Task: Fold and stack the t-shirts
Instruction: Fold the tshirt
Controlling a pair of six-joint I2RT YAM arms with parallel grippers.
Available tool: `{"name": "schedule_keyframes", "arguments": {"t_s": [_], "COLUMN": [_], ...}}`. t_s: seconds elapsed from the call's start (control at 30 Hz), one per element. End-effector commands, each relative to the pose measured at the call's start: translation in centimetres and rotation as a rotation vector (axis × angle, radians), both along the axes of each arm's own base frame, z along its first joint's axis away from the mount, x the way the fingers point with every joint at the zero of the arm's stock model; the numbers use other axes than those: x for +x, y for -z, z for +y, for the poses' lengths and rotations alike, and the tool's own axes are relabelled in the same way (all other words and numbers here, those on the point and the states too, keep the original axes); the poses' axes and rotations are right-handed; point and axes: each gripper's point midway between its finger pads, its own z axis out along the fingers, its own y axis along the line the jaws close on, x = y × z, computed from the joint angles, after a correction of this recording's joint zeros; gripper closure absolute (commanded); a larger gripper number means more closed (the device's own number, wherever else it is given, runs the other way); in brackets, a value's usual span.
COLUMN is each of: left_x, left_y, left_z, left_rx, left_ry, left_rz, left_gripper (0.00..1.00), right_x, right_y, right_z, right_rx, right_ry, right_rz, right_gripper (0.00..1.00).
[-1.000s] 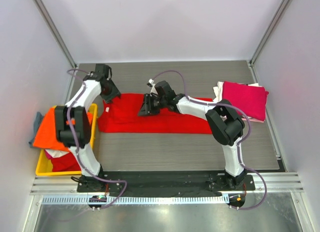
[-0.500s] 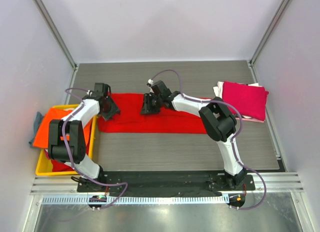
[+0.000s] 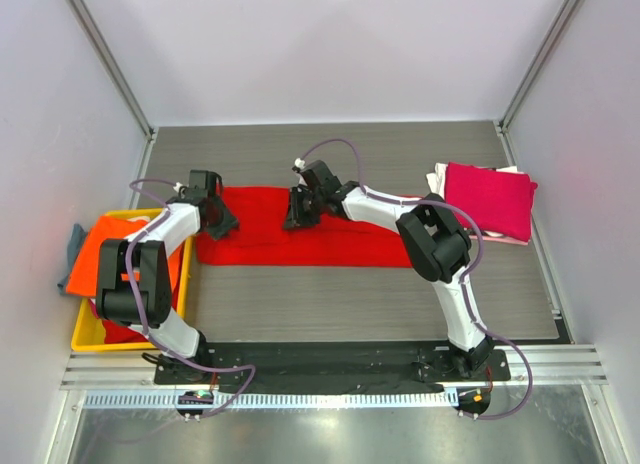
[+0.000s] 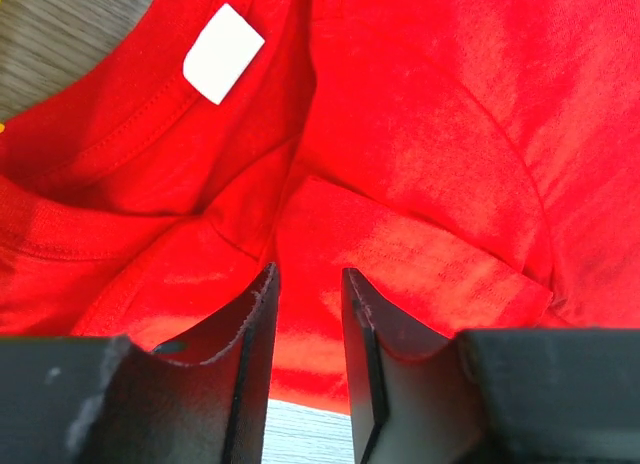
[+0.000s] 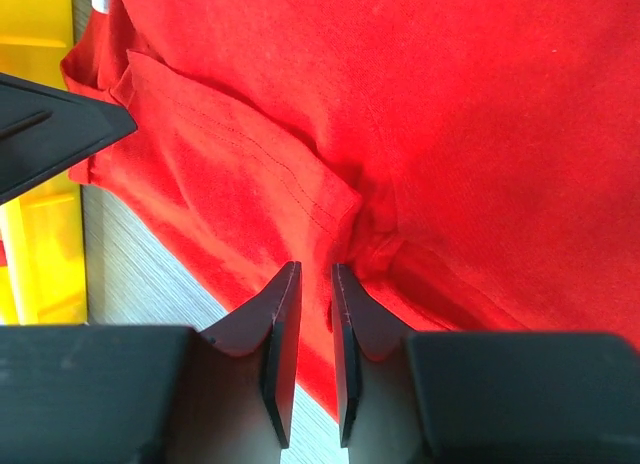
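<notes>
While I lean both arms over the table (image 3: 400,304), my left gripper (image 4: 309,274) sits on the red t-shirt (image 3: 300,242), close to its neck hole, where a white tag (image 4: 223,52) shows. Its two fingers stand close, with red cloth in the thin gap, and I cannot tell if they pinch it. My right gripper (image 5: 315,266) is over the middle part of the same shirt, fingers almost together by a bunched fold, and I cannot tell its hold either. The red t-shirt lies in a long strip between the yellow crate (image 3: 80,339), which has an orange shirt (image 3: 100,259) on it, and the folded pink shirt (image 3: 490,196).
</notes>
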Motion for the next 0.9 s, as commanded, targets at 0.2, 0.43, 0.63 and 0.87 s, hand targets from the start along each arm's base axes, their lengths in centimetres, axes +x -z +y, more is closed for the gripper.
{"name": "schedule_keyframes", "arguments": {"t_s": [0.2, 0.43, 0.63, 0.87], "left_x": [1.0, 0.7, 0.2, -1.3], "left_y": [-1.4, -1.0, -1.6, -1.7], "left_z": [0.7, 0.8, 0.8, 1.4], "left_rx": [0.024, 0.030, 0.030, 0.050], "left_ry": [-0.013, -0.009, -0.012, -0.029], "left_rz": [-0.074, -0.064, -0.079, -0.080], "left_gripper": [0.75, 0.99, 1.00, 1.00], "right_x": [0.7, 0.5, 0.0, -1.1], "right_y": [-1.3, -0.9, -1.5, -2.4], "right_z": [1.1, 1.2, 0.9, 0.5], "right_rx": [0.045, 0.046, 0.059, 0.087], "right_ry": [-0.025, -0.025, -0.020, -0.023], "right_rz": [-0.026, -0.011, 0.004, 0.017], "right_gripper": [0.76, 0.99, 0.99, 0.99]}}
